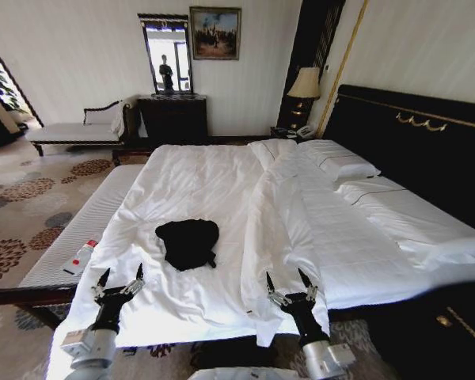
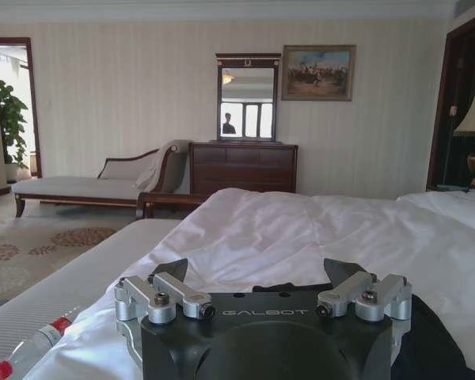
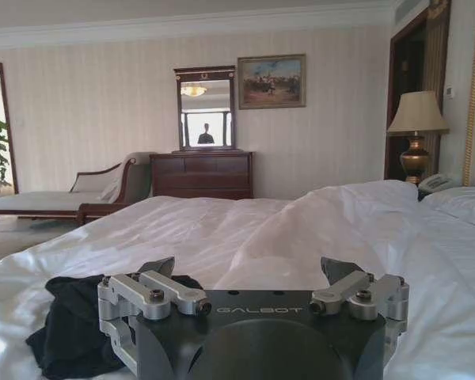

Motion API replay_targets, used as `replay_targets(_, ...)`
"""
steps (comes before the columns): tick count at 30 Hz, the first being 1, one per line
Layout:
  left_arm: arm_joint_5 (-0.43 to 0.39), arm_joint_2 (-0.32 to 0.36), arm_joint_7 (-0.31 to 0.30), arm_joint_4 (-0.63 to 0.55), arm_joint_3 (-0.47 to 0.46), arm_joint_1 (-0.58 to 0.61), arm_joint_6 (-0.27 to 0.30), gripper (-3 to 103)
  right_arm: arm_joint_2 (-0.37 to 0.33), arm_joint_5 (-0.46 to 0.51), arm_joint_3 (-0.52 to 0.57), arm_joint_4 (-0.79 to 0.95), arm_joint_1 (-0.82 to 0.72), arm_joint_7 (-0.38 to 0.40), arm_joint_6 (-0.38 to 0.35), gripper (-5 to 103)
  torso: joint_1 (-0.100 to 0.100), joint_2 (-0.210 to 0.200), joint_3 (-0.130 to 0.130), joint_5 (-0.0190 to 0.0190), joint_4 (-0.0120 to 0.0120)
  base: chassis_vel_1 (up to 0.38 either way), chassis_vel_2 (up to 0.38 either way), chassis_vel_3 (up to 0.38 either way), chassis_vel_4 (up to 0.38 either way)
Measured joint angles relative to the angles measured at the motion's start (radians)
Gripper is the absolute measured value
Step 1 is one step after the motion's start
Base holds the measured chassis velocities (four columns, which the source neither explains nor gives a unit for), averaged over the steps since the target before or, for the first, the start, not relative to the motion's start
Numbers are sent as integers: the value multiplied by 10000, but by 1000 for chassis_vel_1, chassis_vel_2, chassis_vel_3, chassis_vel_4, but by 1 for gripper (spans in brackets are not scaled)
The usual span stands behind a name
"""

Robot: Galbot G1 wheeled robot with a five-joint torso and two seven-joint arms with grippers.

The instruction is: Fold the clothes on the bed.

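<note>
- Left tool [image 1: 119, 279]: released, fingers spread wide and holding nothing; poised over the near long side of the bed [image 1: 222, 170], on the bench side of the T-shirt and short of it.
- Right tool [image 1: 290, 283]: likewise released and empty, fingers splayed; over the same long side, on the T-shirt's headboard side, above a hanging fold of the duvet [image 1: 285, 229].
- Black T-shirt [image 1: 188, 242]: crumpled in a dark heap on the white duvet, beyond both tools toward the far side of the bed, apart from each and touched by neither.
- Direction from the tools: ahead and inward from the left tool, ahead and further inward from the right one; heap between the two lines of reach, not centred.
- Nearer arm: judged the left, the heap lying closer to that side; seen just past the left tool's body in the left wrist view [image 2: 281, 287], and off to the side of the right tool in the right wrist view [image 3: 71, 324].
- Long axis: hard to name, bunched nearly round; perhaps slightly longer running away from the near long side. Lettering hidden.
- Bench [image 1: 87, 222] at the foot of the bed, small bottle [image 1: 79, 257] on it, well clear of the T-shirt.
- Judgement: folding not begun; garment needing spreading flat first.
</note>
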Motion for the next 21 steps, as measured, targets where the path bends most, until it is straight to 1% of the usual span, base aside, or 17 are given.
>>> replay_targets(1,0,0,0,0,0,0,0,98,0,0,0,0,0,0,0,100,0,0,0,0,0,0,0,0,0)
replay_targets(5,-24,-5,4,4,-32,-6,-5,98,-66,-729,-355,-526,97,-63,153,100,6,-3,4,5,0,0,0,0,0)
replay_targets(7,-51,-7,7,3,-53,3,-12,98,-80,-906,-347,-657,186,-63,190,100,7,-4,4,5,-1,0,0,0,0)
replay_targets(8,-86,-12,11,3,-93,35,-39,98,-86,-1354,-184,-946,440,-39,269,100,8,-4,3,6,1,0,0,0,0)
replay_targets(9,-95,-14,12,3,-109,49,-53,98,-81,-1481,-104,-1039,544,-6,303,100,7,-4,3,5,1,0,0,0,0)
replay_targets(11,-134,-26,20,4,-131,101,-95,98,-55,-1618,37,-1242,779,95,340,100,6,-4,3,4,2,0,0,0,0)
replay_targets(14,-235,-58,31,4,-139,162,-120,98,-25,-1565,256,-1511,1105,282,301,100,5,-3,2,4,2,0,0,0,0)
replay_targets(21,-246,-77,35,-7,-93,128,-111,98,-77,-1470,491,-1804,1334,437,199,100,7,-4,3,4,0,0,0,0,0)
